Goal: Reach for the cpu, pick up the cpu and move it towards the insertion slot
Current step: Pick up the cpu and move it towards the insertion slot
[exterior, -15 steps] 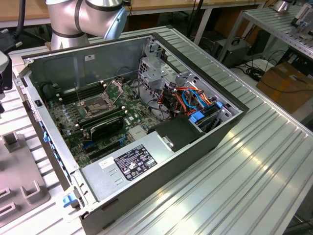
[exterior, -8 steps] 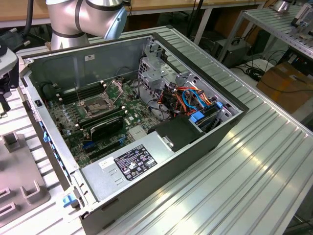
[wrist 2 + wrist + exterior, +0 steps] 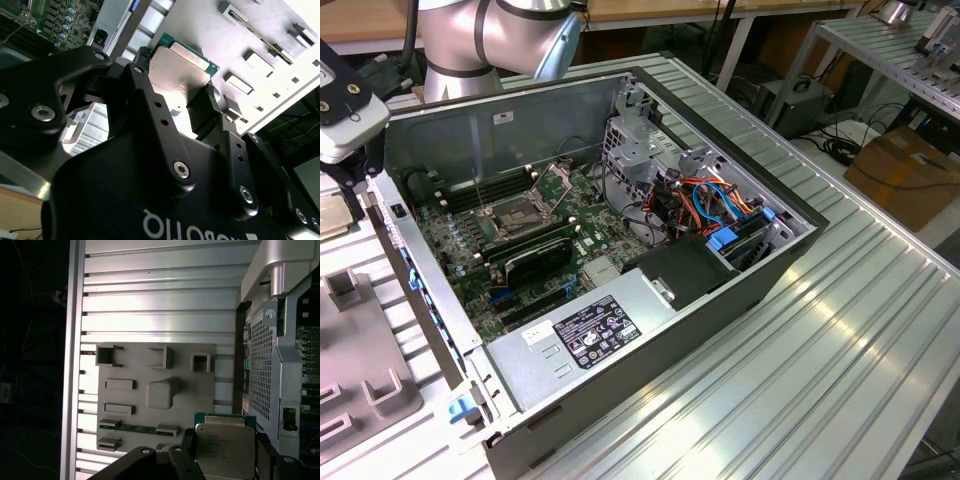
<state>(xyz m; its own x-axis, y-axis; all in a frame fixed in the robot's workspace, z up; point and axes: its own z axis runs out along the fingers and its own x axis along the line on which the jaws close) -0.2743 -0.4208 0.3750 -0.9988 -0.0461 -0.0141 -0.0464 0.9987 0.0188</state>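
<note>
**CPU gripped beside the case, carry towards the socket pending**

In the exterior view, the black two-fingered gripper [image 3: 350,195] is seen at the exterior view's left edge, outside the wall of the open grey computer case [image 3: 720,150]. A tan square corner of the cpu [image 3: 332,215], a thin, flat, silver-tan chip, is seen just beside the fingers. The square metal-framed socket [image 3: 518,212] on the green motherboard lies well apart, inside the case.

In the second wrist view, the cpu [image 3: 179,67] is seen held between the black fingertips [image 3: 142,60], which are closed onto two opposite edges. Its green underside edge is visible beyond the metal lid.

In the first wrist view, the cpu [image 3: 224,450] is seen above the grey moulded fixture tray [image 3: 125,370], beside the case's perforated wall [image 3: 260,370].

The pick-up is judged done, or nearly so; whether the chip is clear of its rest cannot be told. The transfer towards the socket is judged barely begun, and calls for clearance over the case wall.

The chip is held flat, lid towards the wrist. Being square, it has no evident long axis.
</note>
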